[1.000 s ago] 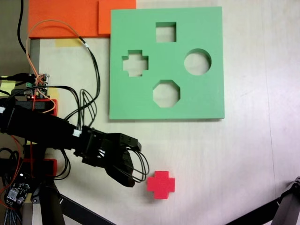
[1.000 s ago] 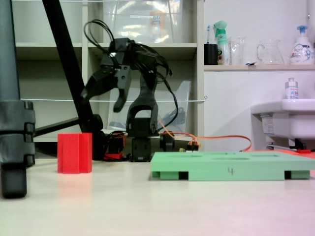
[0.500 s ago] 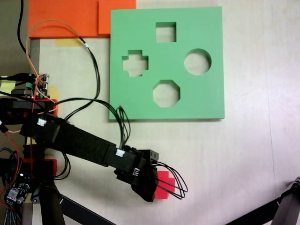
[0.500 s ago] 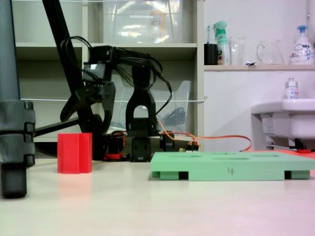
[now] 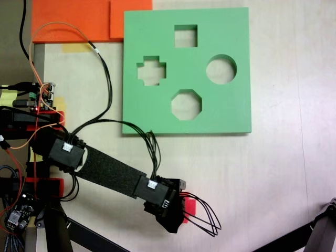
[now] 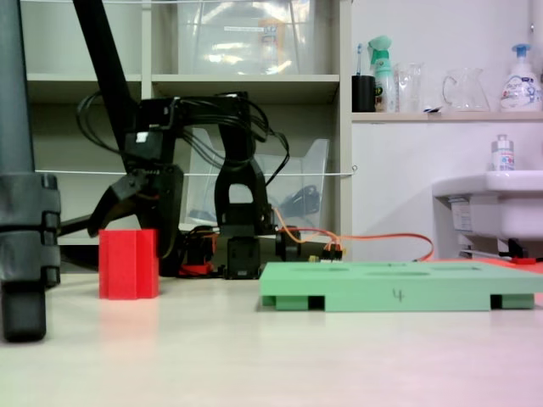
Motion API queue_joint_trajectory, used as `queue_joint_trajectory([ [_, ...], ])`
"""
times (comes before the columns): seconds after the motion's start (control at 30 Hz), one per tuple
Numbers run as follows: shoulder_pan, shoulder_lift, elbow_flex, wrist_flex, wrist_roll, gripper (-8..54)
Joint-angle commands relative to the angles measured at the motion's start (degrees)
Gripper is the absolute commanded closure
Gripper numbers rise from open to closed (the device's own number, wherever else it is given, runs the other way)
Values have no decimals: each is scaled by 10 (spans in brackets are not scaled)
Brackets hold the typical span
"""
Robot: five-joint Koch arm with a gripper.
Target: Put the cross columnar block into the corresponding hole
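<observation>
Fixed views both: claw (image 6: pixel 136 225) part open, lowered over red cross block (image 6: pixel 128 264), jaws straddling it, grip not closed. Block upright on bench (image 5: pixel 252 173), hidden mostly under claw (image 5: pixel 181 212) from above. Green board (image 5: pixel 231 31) well apart; cross hole (image 5: pixel 151 71) open.

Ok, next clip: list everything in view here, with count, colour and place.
cross block: one, red, standing on the table, under the claw from above
foam board: one, green, flat on the table, with plus hole, square, round and octagonal cutouts
foam sheets: orange, at the board's top left corner from above
table: pale
tripod legs: black, lower edge from above
shelf bottles: several, upper right in the side view
arm: one, black
claw: open, around the block's top
</observation>
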Motion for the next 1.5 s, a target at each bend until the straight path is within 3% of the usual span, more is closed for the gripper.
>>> queue_joint_trajectory([
  [0.0, 9, 1, -18, -5, 4, -67],
  [0.07, 8, -11, -17, -6, 4, -54],
  [0.17, 11, -23, -7, -2, 4, 135],
  [0.4, 17, -23, 18, 5, 4, 154],
  [0.57, 16, -10, 28, 51, 4, 250],
  [1.13, -60, 207, 18, 198, 43, 272],
  [1.23, -131, 236, -4, 236, 99, 272],
  [1.47, -409, 247, -4, 254, 345, 272],
])
